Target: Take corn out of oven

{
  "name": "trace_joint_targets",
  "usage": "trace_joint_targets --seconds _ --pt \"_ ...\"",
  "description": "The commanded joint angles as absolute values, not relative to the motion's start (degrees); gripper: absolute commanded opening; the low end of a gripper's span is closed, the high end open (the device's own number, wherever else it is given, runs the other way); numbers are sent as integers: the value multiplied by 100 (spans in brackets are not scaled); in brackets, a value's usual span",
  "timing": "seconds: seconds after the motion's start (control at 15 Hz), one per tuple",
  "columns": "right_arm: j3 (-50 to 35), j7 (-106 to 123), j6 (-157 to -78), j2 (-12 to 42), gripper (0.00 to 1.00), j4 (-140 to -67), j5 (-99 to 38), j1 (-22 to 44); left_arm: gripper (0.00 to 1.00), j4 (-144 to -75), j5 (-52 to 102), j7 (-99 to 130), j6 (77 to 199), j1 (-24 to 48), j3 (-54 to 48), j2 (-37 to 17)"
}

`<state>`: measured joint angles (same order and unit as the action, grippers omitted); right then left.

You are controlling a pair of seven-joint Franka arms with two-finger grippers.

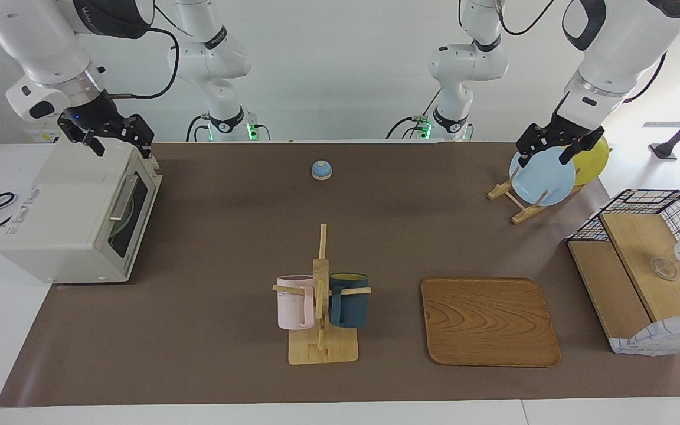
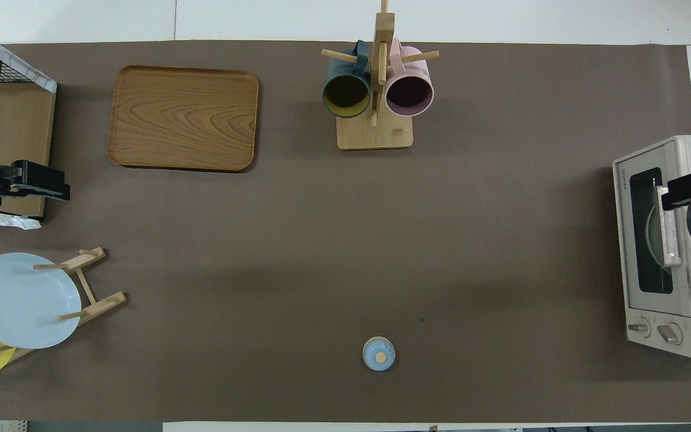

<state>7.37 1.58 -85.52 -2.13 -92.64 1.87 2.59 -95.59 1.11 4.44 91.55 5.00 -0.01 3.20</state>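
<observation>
Off-white and boxy, the oven sits at my right arm's end of the table with its dark glass door shut. My right gripper hangs over its top edge just above the door, fingers spread apart and holding nothing. Through the glass I make out only a pale round shape — the corn itself I cannot see in either view.

Further along, a small blue lid lies on the brown mat close to my bases. The wooden mug stand is much farther from me, with a pink mug and a dark blue mug hung on either side of its post. Beside it, toward my left arm's end, lies a wooden tray.

My left gripper hovers beside the plate rack and its light blue plate, fingers parted and empty — a yellow plate stands next to the blue one. The wire-and-wood shelf closes off that end of the table.
</observation>
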Motion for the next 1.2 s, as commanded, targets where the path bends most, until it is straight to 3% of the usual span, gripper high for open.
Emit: trace_joint_targets --seconds 0.0,0.6,0.67,0.73,0.8,1.13 --pt "615 299 -8657 -308 100 -9422 229 141 100 -9642 -26 431 9123 483 -9 439" --pt "711 237 -8745 -325 100 -9580 228 132 100 -9642 -26 431 9123 483 -17 439" --pt "721 246 -8806 -325 64 -9580 237 36 100 -9642 -26 431 9123 483 -18 439" --pt "721 255 -8868 -325 20 -9615 237 -26 100 -9633 -26 422 9123 483 -9 439" --pt "721 324 -9016 -334 0 -9746 237 -174 100 -9642 -26 431 9123 483 -17 439" --pt "721 352 -10668 -712 0 -11301 596 -220 100 -9642 -26 431 9123 483 -17 439"
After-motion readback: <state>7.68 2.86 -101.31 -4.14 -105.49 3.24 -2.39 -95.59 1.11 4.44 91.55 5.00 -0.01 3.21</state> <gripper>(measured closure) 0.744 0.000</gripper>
